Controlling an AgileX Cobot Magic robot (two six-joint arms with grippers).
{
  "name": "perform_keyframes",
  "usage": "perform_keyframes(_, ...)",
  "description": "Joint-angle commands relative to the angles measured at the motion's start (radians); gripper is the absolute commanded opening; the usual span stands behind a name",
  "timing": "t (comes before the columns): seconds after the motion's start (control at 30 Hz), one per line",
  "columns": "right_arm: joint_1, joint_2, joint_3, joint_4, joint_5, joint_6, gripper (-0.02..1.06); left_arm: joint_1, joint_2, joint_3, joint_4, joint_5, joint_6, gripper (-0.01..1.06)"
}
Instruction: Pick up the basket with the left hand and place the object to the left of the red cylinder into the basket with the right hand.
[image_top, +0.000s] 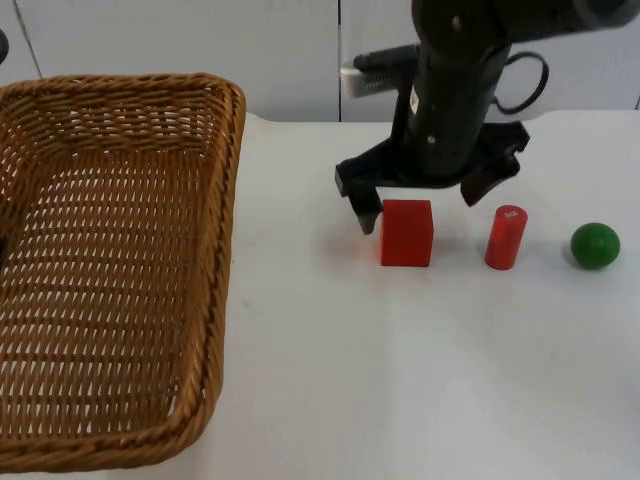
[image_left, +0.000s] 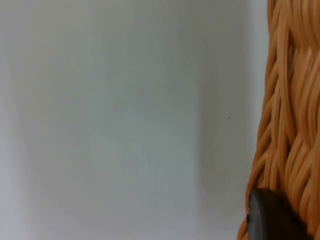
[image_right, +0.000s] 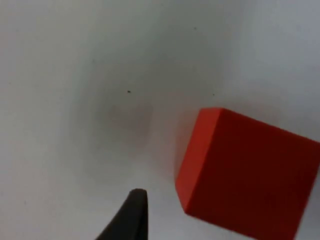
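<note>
Basket (image_top: 110, 270), wicker and by far the biggest thing, fills the left of the desk (image_top: 400, 380) in the top view, and in the left wrist view its woven wall (image_left: 292, 100) sits right against a black fingertip of the left gripper (image_left: 270, 220), though I cannot tell whether those fingers are clamped on it. Right gripper (image_top: 425, 205) hangs spread wide and empty just behind the red block (image_top: 406, 232), one finger (image_right: 131, 215) close beside it without touching. Red cylinder (image_top: 506, 237) stands upright just right of the block, and the green ball (image_top: 595, 245) lies near it, farther right.
</note>
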Motion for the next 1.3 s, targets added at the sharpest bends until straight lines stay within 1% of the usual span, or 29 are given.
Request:
perform_keyframes(0.0,-0.005,0.008,-0.007,0.001,-0.035,0.009,0.99,0.003,-0.010,0.001,-0.034,0.007,0.005,0.00)
perform_keyframes(0.07,-0.005,0.025,-0.007,0.010,-0.066,0.009,0.98,0.003,-0.010,0.001,-0.034,0.007,0.005,0.00)
perform_keyframes(0.13,-0.005,0.033,-0.007,0.017,-0.076,0.009,0.98,0.003,-0.010,0.001,-0.034,0.005,0.005,0.00)
perform_keyframes(0.17,-0.005,0.046,-0.007,0.032,-0.083,0.009,0.97,0.003,-0.010,0.001,-0.034,0.005,0.005,0.00)
perform_keyframes(0.23,-0.006,0.068,-0.007,0.032,-0.085,0.017,0.92,0.003,-0.010,0.001,-0.034,0.005,0.005,0.00)
perform_keyframes(0.27,-0.006,0.068,-0.007,0.032,-0.085,0.017,0.92,0.003,-0.010,0.001,-0.034,0.005,0.005,0.00)
perform_keyframes(0.33,-0.010,0.082,-0.007,0.032,-0.085,0.025,0.79,0.003,-0.010,0.001,-0.034,0.005,0.005,0.00)
perform_keyframes(0.37,-0.014,0.084,-0.007,0.032,-0.081,0.027,0.67,0.003,-0.010,0.001,-0.034,0.005,0.005,0.00)
perform_keyframes(0.4,-0.016,0.084,-0.007,0.027,-0.078,0.027,0.54,0.003,-0.010,0.001,-0.032,0.005,0.005,0.00)
perform_keyframes(0.43,-0.016,0.084,-0.007,0.027,-0.078,0.027,0.54,0.003,-0.010,0.001,-0.032,0.005,0.005,0.00)
perform_keyframes(0.47,-0.020,0.073,-0.008,0.023,-0.076,0.027,0.42,0.003,-0.010,0.001,-0.032,0.005,0.005,0.00)
perform_keyframes(0.5,-0.022,0.059,-0.008,0.020,-0.071,0.022,0.27,0.003,-0.010,0.001,-0.032,0.005,0.005,0.00)
perform_keyframes(0.57,-0.022,0.013,-0.008,0.018,-0.061,-0.012,0.00,0.003,-0.010,0.001,-0.032,0.003,0.005,0.00)
perform_keyframes(0.6,-0.022,0.013,-0.008,0.018,-0.061,-0.012,0.00,0.003,-0.010,0.001,-0.032,0.003,0.005,0.00)
perform_keyframes(0.63,-0.022,-0.020,-0.008,0.018,-0.054,-0.045,0.00,0.003,-0.008,0.001,-0.032,0.003,0.005,0.00)
perform_keyframes(0.67,-0.022,-0.079,-0.008,0.024,-0.026,-0.095,0.00,0.003,-0.008,0.001,-0.032,0.003,0.005,0.00)
perform_keyframes(0.73,-0.022,-0.159,-0.008,0.036,0.027,-0.142,0.00,0.003,-0.008,0.001,-0.034,0.003,0.005,0.00)
perform_keyframes(0.77,-0.022,-0.159,-0.008,0.036,0.027,-0.142,0.00,0.003,-0.008,0.001,-0.034,0.003,0.005,0.00)
perform_keyframes(0.87,-0.022,-0.278,-0.008,0.060,0.114,-0.214,0.00,0.003,-0.008,0.001,-0.034,0.003,0.005,0.00)
perform_keyframes(0.9,-0.022,-0.278,-0.008,0.060,0.114,-0.214,0.00,0.003,-0.008,0.001,-0.034,0.003,0.005,0.00)
perform_keyframes(1.0,-0.022,-0.382,-0.008,0.060,0.175,-0.258,0.00,0.003,-0.008,0.001,-0.032,0.003,0.005,0.00)
perform_keyframes(1.1,-0.022,-0.418,-0.008,0.063,0.192,-0.277,0.00,0.003,-0.008,0.001,-0.030,0.003,0.005,0.00)
perform_keyframes(1.13,-0.020,-0.427,-0.010,0.071,0.202,-0.296,0.00,0.003,-0.008,0.001,-0.030,0.003,0.005,0.00)
perform_keyframes(1.2,-0.018,-0.431,-0.031,0.137,0.232,-0.350,0.00,0.003,-0.008,0.001,-0.030,0.005,0.005,0.00)
perform_keyframes(1.23,-0.018,-0.431,-0.031,0.137,0.232,-0.350,0.00,0.003,-0.008,0.001,-0.030,0.005,0.005,0.00)
perform_keyframes(1.27,-0.010,-0.428,-0.045,0.174,0.243,-0.384,0.00,0.003,-0.008,0.001,-0.030,0.007,0.005,0.00)
